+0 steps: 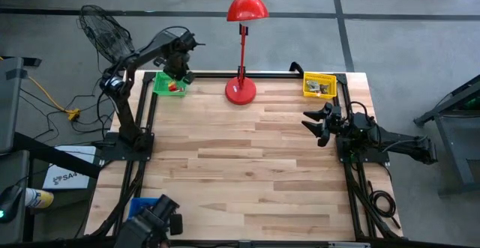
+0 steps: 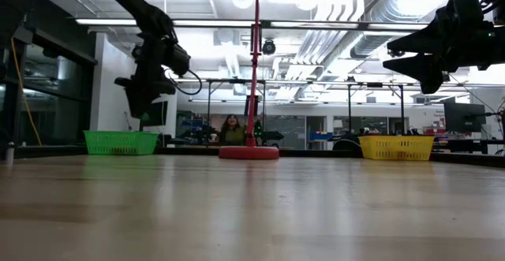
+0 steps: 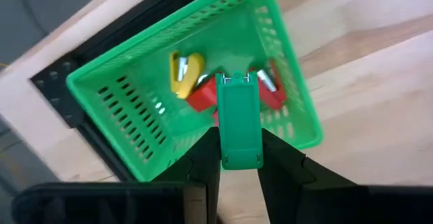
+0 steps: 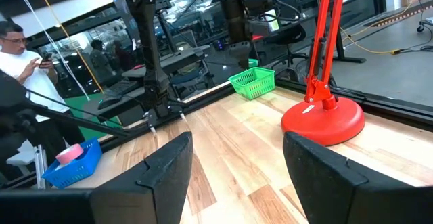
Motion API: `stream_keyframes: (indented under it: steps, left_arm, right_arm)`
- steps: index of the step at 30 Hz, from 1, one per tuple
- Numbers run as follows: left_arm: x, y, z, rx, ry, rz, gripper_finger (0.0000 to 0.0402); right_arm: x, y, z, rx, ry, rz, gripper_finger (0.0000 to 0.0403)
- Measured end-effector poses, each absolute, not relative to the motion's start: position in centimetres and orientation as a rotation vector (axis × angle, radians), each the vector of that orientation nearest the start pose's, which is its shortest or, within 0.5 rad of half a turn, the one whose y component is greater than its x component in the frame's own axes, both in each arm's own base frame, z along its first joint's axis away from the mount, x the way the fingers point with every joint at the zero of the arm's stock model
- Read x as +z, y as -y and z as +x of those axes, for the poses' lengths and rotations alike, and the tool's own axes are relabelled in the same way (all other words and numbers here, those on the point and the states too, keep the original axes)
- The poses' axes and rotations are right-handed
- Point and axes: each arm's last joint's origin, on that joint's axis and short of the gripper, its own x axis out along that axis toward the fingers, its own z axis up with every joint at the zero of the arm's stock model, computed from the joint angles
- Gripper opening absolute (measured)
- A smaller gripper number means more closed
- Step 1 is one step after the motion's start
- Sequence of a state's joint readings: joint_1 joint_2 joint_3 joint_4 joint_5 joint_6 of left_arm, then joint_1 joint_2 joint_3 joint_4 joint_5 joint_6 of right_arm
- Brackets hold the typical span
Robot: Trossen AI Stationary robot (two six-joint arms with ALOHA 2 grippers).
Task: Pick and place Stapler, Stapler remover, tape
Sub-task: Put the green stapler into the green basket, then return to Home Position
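lighting: pretty bright and even, ceiling lights (image 2: pixel 237 23) blown out in the low view | table (image 1: pixel 255 165) shows soft glare | left wrist view kinda blurry

And we're in a robotics lab, an open industrial hall. Up top in the low view: exposed silver ducting (image 2: pixel 371 9) and strip lights (image 2: pixel 197 23) across a bare ceiling. Centre background, a person (image 2: pixel 231 128) sits among benches and equipment. Upper left of the right wrist view, another person (image 4: pixel 20 55) stands looking at a phone. From above, a wooden table (image 1: pixel 247 165) on a black metal frame (image 1: pixel 135 165), grey concrete floor (image 1: pixel 420 46) and loose cables (image 1: pixel 52 102) at left.
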State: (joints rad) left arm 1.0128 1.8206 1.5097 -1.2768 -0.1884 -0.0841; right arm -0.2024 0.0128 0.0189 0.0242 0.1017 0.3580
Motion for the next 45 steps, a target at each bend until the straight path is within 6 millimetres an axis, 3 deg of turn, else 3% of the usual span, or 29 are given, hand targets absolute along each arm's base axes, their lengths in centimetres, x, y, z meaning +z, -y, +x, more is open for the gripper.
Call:
stream_keyframes:
  steps: [9,17,22,36,41,45]
  left_arm:
    - [24.3,-29.6,15.7,1.05,-1.423,-0.883,0.0075]
    - [21.8,-28.9,15.4,1.046,-1.443,-0.948,0.0075]
    - [21.5,-29.0,15.4,1.073,-1.426,-0.941,0.0079]
    - [21.6,-29.2,15.6,1.016,-1.407,-0.911,0.0197]
    - [22.7,-29.5,16.8,0.905,-1.385,-0.793,0.0206]
    - [24.1,-28.9,19.1,0.787,-1.365,-0.639,0.0206]
  right_arm:
    - [17.1,2.2,9.5,-0.296,0.085,0.354,0.0222]
    - [17.1,2.2,9.5,-0.295,0.084,0.354,0.0222]
    - [17.1,2.2,9.5,-0.296,0.084,0.354,0.0222]
    - [17.1,2.2,9.5,-0.295,0.084,0.354,0.0222]
    - [17.1,2.2,9.5,-0.295,0.084,0.354,0.0222]
    - [17.1,2.2,9.5,-0.295,0.085,0.354,0.0222]
